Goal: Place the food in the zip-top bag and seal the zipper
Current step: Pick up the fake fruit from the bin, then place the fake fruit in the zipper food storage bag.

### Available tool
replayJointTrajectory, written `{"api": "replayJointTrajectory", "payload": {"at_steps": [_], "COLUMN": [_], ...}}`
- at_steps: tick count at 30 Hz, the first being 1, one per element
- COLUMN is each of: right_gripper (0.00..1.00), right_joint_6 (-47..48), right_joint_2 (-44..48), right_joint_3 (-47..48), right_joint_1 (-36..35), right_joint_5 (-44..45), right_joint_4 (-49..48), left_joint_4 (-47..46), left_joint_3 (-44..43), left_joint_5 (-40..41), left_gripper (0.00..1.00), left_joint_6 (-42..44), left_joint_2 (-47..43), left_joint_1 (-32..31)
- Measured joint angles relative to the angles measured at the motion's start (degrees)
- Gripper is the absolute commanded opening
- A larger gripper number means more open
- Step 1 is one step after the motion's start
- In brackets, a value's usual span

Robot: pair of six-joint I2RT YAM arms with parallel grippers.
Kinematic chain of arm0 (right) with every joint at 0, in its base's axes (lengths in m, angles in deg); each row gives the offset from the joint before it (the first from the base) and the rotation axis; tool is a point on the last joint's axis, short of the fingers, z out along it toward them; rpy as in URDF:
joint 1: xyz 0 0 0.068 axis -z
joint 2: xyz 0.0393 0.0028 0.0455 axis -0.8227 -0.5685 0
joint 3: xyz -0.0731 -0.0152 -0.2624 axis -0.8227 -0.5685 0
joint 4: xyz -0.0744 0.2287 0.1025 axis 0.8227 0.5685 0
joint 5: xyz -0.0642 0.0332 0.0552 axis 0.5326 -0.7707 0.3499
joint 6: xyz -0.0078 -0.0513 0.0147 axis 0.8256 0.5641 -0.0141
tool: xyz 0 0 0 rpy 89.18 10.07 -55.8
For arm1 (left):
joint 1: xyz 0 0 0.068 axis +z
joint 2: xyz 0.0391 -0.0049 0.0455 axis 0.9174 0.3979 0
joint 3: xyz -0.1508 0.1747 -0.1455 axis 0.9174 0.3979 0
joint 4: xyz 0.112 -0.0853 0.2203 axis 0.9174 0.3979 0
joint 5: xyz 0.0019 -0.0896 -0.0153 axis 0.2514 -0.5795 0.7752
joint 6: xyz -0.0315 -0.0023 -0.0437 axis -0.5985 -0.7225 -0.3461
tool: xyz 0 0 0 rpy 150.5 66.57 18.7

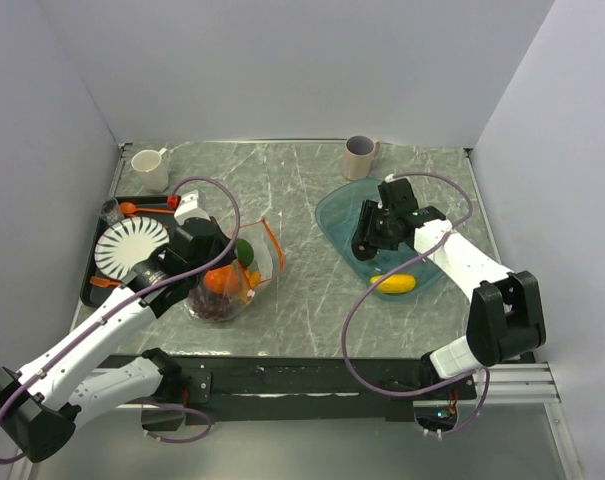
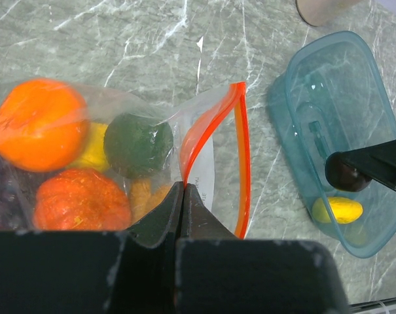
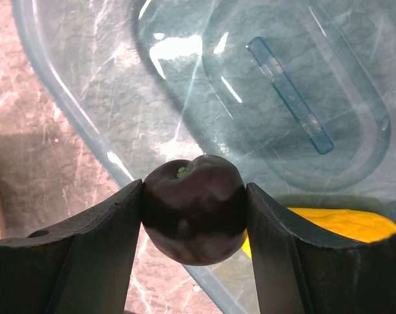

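Observation:
The clear zip-top bag (image 1: 232, 285) lies left of centre with its orange-red zipper (image 2: 240, 150) mouth gaping open. Inside it are an orange (image 2: 37, 124), a green avocado (image 2: 137, 145), a yellow piece, an orange pumpkin-like piece (image 2: 80, 203) and purple grapes (image 1: 214, 305). My left gripper (image 2: 182, 190) is shut on the zipper strip at the bag's mouth. My right gripper (image 3: 194, 216) is shut on the dark plum (image 3: 192, 208) and holds it above the teal bowl (image 1: 334, 215). A yellow lemon (image 1: 394, 284) lies in the bowl; it also shows in the right wrist view (image 3: 342, 224).
A black tray (image 1: 90, 288) at the left holds a white plate (image 1: 130, 245), orange cutlery (image 1: 147, 207) and a small glass. A white mug (image 1: 150, 168) stands at the back left and a beige cup (image 1: 360, 156) behind the bowl.

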Motion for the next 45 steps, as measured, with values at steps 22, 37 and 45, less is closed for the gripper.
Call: {"api": "replayJointTrajectory", "payload": {"at_steps": [22,37,45], "right_gripper": [0.27,0.28,0.34], "right_joint_6": [-1.9,-4.9,-4.9], "right_joint_2": [4.7,-6.4,-12.9], "right_joint_3": [2.9,16.9,19.6], "right_joint_1": [-6.9,-22.6,-26.3], "right_joint_5": [-11.5,-15.0,-15.2], "right_joint_4": [-1.9,-4.6,-3.8], "left_joint_4": [-0.2,0.0,0.0], "left_joint_3": [-0.2,-0.2,-0.2], "left_joint_5": [-2.6,-3.2,-3.7], "left_gripper": [0.01,0.01,0.01], "left_joint_6": [0.5,1.1,1.0], "left_joint_2": [1.5,1.6,0.0], "left_joint_1": [0.0,0.0,0.0]}}
